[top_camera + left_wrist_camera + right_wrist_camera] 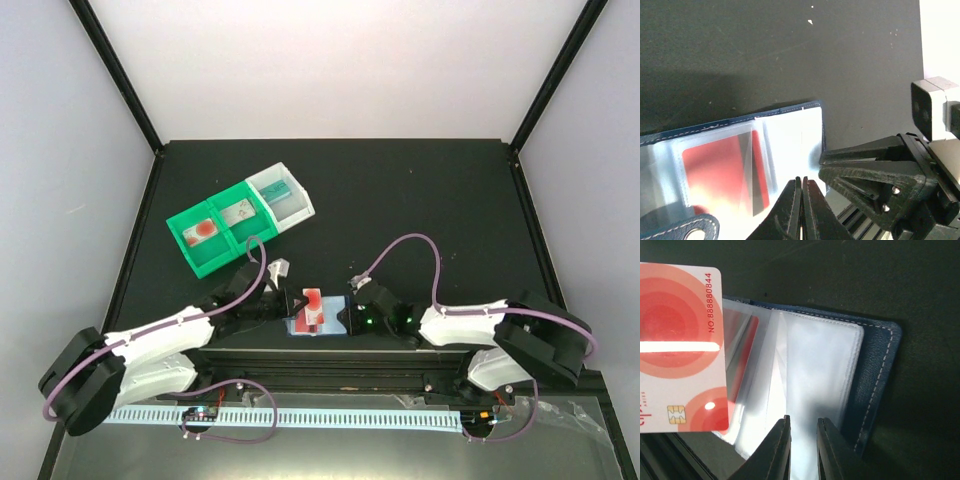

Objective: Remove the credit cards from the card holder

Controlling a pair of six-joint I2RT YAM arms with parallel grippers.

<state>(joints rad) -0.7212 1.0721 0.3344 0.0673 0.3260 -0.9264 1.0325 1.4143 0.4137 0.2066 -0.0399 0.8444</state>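
The only legible print stands on the red-and-white credit card (680,347) that overlaps the left side of the card holder (875,380) in the right wrist view. It reads "NO.888880844" in red characters, turned sideways along the card edge nearest the holder's clear pockets. On the card's far side from the holder, beside the gold chip (676,414), a few small red letters are cut off and unreadable.
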